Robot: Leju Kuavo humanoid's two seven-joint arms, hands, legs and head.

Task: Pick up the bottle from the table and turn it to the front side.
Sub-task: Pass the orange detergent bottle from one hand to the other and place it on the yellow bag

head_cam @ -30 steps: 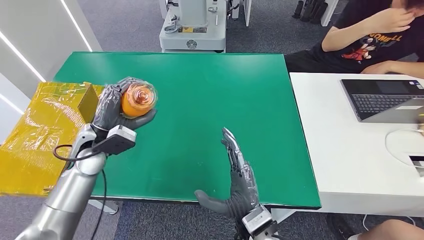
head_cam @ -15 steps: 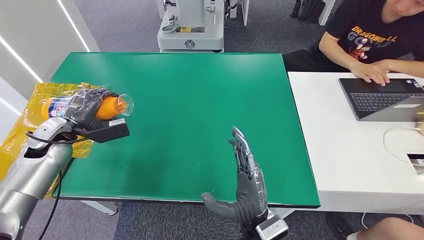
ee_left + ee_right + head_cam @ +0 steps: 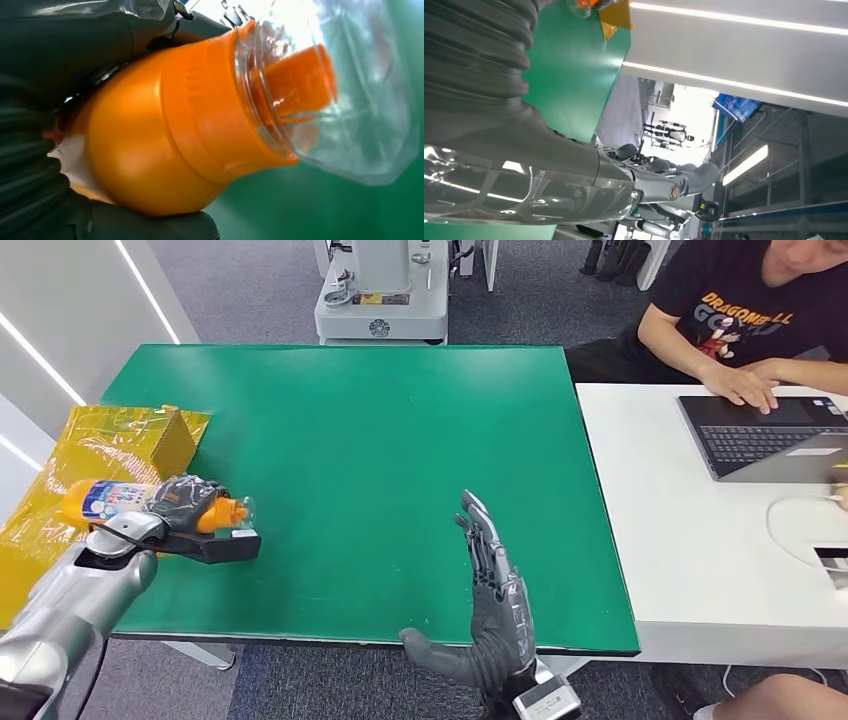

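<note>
Orange plastic fills my left hand point(image 3: 183, 502): one bottle point(image 3: 120, 502), lying on its side with its long axis roughly level, running across the near left edge of the green table point(image 3: 380, 440). Its clear cap point(image 3: 345, 95) points right, toward the table's middle, and its labelled base end sticks out to the left over the yellow wrapped box point(image 3: 100, 455). My fingers point(image 3: 65, 45) are clenched around the bottle's shoulder and upper body, so the cap juts past them on one side and the label end on the other. My right hand point(image 3: 492, 605) grasps nothing; it hovers upright over the table's near edge, fingers straight and thumb out to the side. Two people sit at the white desk point(image 3: 690, 540) with one laptop point(image 3: 765, 435).
</note>
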